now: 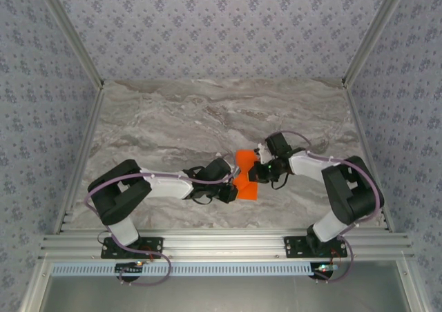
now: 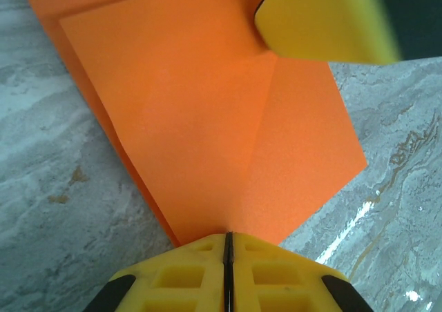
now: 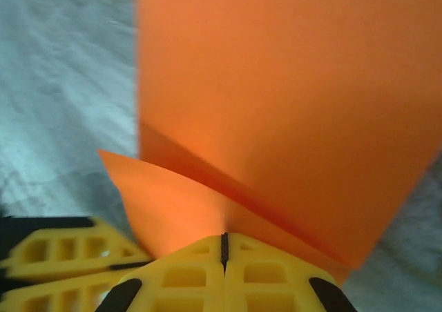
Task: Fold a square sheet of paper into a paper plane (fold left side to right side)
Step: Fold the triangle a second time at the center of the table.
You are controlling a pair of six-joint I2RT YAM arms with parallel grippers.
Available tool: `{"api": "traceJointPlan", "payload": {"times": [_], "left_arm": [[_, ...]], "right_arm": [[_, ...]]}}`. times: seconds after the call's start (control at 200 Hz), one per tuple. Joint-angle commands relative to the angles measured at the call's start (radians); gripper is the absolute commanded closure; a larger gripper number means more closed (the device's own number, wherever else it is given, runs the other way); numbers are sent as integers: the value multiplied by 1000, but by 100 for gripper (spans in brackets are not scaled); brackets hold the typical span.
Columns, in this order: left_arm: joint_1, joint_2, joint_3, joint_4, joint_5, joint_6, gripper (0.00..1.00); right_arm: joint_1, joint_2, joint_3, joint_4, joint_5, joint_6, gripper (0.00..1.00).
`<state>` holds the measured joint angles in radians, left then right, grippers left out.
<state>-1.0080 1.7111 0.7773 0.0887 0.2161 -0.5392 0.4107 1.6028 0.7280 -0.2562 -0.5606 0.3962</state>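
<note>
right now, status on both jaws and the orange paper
Left jaws shut on thin, creased bright orange sheet of paper; right jaws shut on its opposite side. Sheet partly folded. Nothing in the way.

Both arms reach in from the near edge and meet near the middle of the grey marbled table (image 1: 173, 119). The left arm (image 1: 159, 184) lies low, stretched to the right. The right arm (image 1: 318, 166) bends back to the left. Between them sits the orange sheet of paper (image 1: 245, 186), creased and partly lifted. The left gripper (image 1: 233, 186) touches its left side, and the right gripper (image 1: 258, 170) touches its upper right. Patterned walls (image 1: 207, 29) close in the table on three sides.
</note>
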Motion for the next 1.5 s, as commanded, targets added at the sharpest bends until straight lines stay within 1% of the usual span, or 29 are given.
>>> {"api": "traceJointPlan", "payload": {"times": [0.0, 0.255, 0.415, 0.575, 0.675, 0.909, 1.334, 1.494], "left_arm": [[0, -11, 15, -117, 6, 24, 91], [48, -77, 33, -17, 155, -1, 91], [63, -40, 75, 1, 207, 8, 91], [63, 35, 120, 12, 248, 20, 91], [63, 71, 139, 12, 252, 28, 91], [72, 112, 134, 8, 207, 26, 91], [74, 136, 55, -26, 203, 29, 91], [72, 108, 16, -47, 200, 32, 91]], "right_arm": [[-12, 35, 26, -31, 41, -5, 100], [-10, 64, 19, -71, 58, -14, 100], [-5, 70, 25, -75, 62, -15, 100], [2, 69, 33, -86, 67, -14, 100], [5, 68, 34, -92, 74, -17, 100], [8, 66, 33, -107, 90, -20, 100], [0, 73, 49, -153, 125, -36, 100], [-9, 77, 46, -157, 128, -39, 100]]}}
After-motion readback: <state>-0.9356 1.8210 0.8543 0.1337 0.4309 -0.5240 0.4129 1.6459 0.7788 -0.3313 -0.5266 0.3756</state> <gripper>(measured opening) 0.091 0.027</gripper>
